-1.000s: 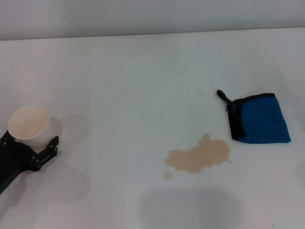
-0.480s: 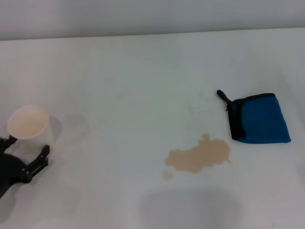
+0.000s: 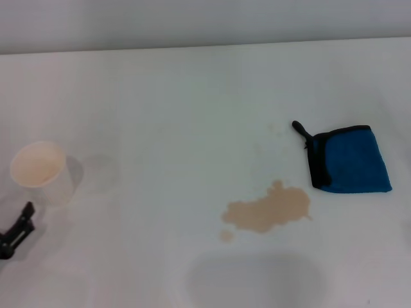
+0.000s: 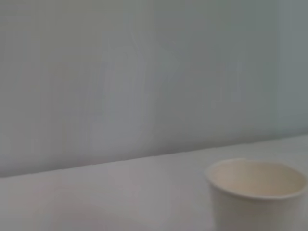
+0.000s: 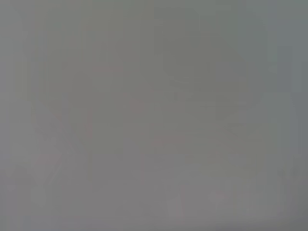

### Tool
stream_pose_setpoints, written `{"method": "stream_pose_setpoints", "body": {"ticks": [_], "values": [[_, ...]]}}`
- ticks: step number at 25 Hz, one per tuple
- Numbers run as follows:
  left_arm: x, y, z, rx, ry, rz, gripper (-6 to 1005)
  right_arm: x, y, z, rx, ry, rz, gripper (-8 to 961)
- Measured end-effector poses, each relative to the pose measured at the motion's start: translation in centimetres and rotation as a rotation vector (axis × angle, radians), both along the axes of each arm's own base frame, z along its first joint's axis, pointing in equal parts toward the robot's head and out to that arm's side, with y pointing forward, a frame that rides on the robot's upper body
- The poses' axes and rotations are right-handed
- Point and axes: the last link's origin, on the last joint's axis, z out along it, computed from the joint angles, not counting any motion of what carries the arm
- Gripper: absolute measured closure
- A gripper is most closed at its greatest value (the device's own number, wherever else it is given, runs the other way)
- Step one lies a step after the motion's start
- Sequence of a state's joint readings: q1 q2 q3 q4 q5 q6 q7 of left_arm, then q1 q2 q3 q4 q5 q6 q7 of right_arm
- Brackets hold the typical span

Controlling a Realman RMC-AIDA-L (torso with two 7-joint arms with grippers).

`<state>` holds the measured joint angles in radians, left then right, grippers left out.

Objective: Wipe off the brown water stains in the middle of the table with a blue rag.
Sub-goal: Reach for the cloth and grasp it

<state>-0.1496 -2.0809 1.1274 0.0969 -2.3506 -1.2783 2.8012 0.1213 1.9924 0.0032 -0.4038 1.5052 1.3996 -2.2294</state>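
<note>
The brown water stains (image 3: 270, 210) lie as a tan blotch right of the middle of the white table (image 3: 192, 115), with a small droplet (image 3: 225, 235) at the blotch's lower left. The blue rag (image 3: 350, 160) lies folded just beyond and to the right of the blotch, its black loop tab pointing left. My left gripper (image 3: 14, 234) shows only as one black finger at the lower left edge of the head view, open, empty, and apart from the paper cup. My right gripper is out of view; its wrist view shows only plain grey.
A white paper cup (image 3: 42, 172) stands upright at the table's left side, also seen close up in the left wrist view (image 4: 257, 192). A grey wall runs behind the table's far edge.
My left gripper has drawn back from around the paper cup towards the lower left edge of the view. The cup, rag and stains have not moved.
</note>
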Motion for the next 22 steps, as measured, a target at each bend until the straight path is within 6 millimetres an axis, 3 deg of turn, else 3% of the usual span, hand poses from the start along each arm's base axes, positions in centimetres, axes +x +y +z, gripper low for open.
{"method": "stream_pose_setpoints", "body": {"ticks": [6, 10, 16, 22], "values": [[-0.6, -0.9, 1.1, 0.082, -0.057, 0.051, 116, -0.5, -0.3, 2.9, -0.080, 0.128, 0.001, 91], [-0.9, -0.8, 1.6, 0.121, -0.068, 0.072, 116, -1.7, 0.1, 5.0, -0.225, 0.222, -0.026, 91], [-1.1, -0.8, 1.8, 0.135, -0.066, 0.087, 116, -5.3, 2.2, 7.5, -0.431, 0.278, -0.025, 92], [-1.2, -0.7, 2.1, 0.155, -0.067, 0.093, 117, -9.1, 5.1, 9.2, -0.631, 0.178, -0.147, 94]]}}
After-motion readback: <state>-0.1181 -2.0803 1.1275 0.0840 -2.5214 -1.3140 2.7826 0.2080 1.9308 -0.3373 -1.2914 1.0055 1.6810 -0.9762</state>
